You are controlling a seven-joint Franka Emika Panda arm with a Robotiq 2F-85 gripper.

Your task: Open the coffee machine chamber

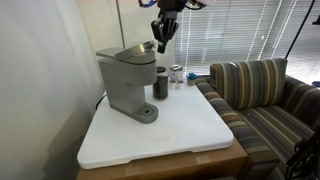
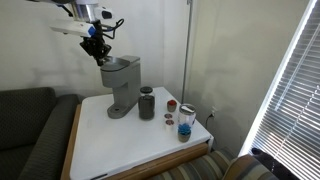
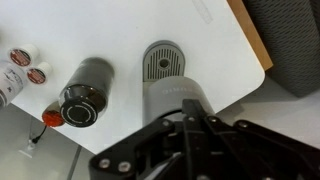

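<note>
The grey coffee machine [image 1: 127, 80] stands at the back of the white table and shows in both exterior views [image 2: 122, 85]. Its chamber lid [image 1: 128, 52] looks down over the head. My gripper [image 1: 160, 44] hangs just above the front edge of the head, also seen in an exterior view [image 2: 100, 56]. In the wrist view the fingers [image 3: 190, 122] are together, shut and holding nothing, over the rounded grey head [image 3: 178, 98]. The round drip base [image 3: 166, 62] lies beyond it. Whether the fingertips touch the lid cannot be told.
A dark cylindrical jar [image 1: 161, 84] stands close beside the machine [image 3: 85, 92]. A small jar [image 2: 186, 122] and coffee pods [image 2: 170, 104] sit further along the table. A striped couch [image 1: 265, 95] borders the table edge; a wall is behind the machine.
</note>
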